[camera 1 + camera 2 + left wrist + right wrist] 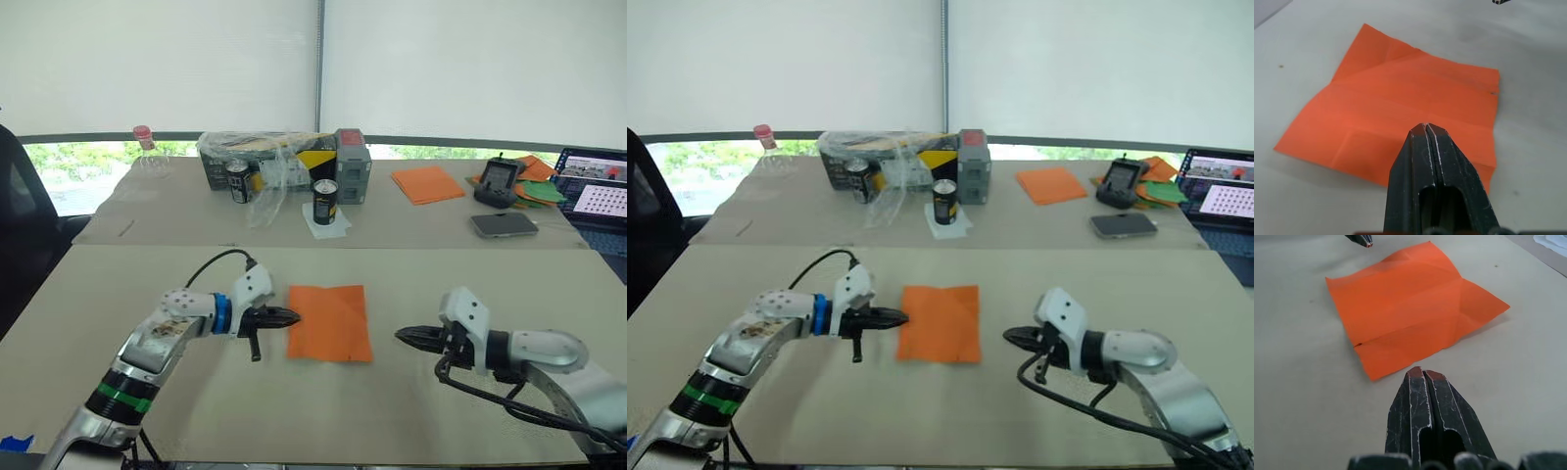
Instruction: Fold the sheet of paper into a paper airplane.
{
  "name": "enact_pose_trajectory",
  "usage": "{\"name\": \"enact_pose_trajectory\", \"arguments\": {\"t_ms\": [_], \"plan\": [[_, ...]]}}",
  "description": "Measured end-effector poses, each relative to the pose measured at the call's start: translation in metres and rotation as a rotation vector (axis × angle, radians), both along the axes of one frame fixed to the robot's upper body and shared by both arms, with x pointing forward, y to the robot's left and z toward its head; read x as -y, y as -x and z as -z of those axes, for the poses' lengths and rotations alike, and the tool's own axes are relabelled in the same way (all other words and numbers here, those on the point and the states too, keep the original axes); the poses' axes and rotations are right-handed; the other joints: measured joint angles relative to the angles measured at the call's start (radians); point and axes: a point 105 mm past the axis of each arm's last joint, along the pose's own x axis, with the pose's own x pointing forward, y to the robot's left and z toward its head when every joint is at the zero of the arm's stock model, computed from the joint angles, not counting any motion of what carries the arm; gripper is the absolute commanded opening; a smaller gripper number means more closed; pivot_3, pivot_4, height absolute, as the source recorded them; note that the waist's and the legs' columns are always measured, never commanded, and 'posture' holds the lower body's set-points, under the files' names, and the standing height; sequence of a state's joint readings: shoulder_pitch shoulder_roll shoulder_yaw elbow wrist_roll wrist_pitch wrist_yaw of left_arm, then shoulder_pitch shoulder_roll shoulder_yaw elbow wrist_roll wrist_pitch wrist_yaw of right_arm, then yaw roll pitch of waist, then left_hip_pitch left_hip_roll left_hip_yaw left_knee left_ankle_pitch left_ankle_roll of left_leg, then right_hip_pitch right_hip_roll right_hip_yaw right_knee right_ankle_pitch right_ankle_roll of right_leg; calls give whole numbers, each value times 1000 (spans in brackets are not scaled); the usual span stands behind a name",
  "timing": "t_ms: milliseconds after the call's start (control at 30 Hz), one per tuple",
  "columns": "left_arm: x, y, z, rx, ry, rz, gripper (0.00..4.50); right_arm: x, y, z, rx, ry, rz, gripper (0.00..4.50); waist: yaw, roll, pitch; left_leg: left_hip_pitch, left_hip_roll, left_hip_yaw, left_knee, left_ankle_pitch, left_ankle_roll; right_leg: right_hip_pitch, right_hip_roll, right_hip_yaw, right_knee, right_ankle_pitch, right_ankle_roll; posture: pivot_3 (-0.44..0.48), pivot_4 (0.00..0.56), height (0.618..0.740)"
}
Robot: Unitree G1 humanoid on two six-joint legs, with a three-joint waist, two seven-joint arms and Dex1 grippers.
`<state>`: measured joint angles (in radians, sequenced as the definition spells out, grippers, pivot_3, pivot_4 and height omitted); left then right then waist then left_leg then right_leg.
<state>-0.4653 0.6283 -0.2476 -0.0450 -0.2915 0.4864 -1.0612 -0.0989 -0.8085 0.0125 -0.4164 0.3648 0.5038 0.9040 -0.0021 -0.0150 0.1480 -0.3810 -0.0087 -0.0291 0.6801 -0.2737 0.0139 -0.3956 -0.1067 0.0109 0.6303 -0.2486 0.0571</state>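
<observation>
The sheet of paper (329, 322) lies flat and unfolded on the near table, bright orange with several old crease lines across it (1400, 107). My left gripper (292, 316) is shut, its tip just at the sheet's left edge and hovering over that edge in the left wrist view (1426, 128). My right gripper (402, 336) is also shut and empty, a short way off the sheet's right edge, pointing at it (1422, 373). No paper airplane shape exists in view.
On the far table stand a plastic-wrapped box (284, 162), two cans (325, 201), a bottle (145, 139), another orange sheet (427, 183), a mixed orange-and-green paper pile (539, 181), a controller (498, 182), a phone (504, 224) and a laptop (598, 191).
</observation>
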Motion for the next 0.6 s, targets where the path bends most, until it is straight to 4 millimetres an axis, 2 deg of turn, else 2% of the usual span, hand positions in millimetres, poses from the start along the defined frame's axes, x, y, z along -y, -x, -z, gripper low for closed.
{"name": "enact_pose_trajectory", "arguments": {"t_ms": [167,300,600], "plan": [[9,-11,9,-5,-32,-16,0,-10,-11,2,19,49,-47,27,-2,0,0,-1,0,0,0,0,0,-1,0,0,0,0,0,0,150,740],[11,-12,26,-22,-102,-26,0,-15,-27,-3,57,49,-40,27,-9,0,0,-3,0,0,0,0,0,-3,0,1,1,0,0,0,150,740],[17,-7,31,0,-149,-36,0,-15,-66,3,113,134,10,27,-10,0,0,-1,0,2,1,0,0,-3,0,2,2,0,0,0,150,740]]}}
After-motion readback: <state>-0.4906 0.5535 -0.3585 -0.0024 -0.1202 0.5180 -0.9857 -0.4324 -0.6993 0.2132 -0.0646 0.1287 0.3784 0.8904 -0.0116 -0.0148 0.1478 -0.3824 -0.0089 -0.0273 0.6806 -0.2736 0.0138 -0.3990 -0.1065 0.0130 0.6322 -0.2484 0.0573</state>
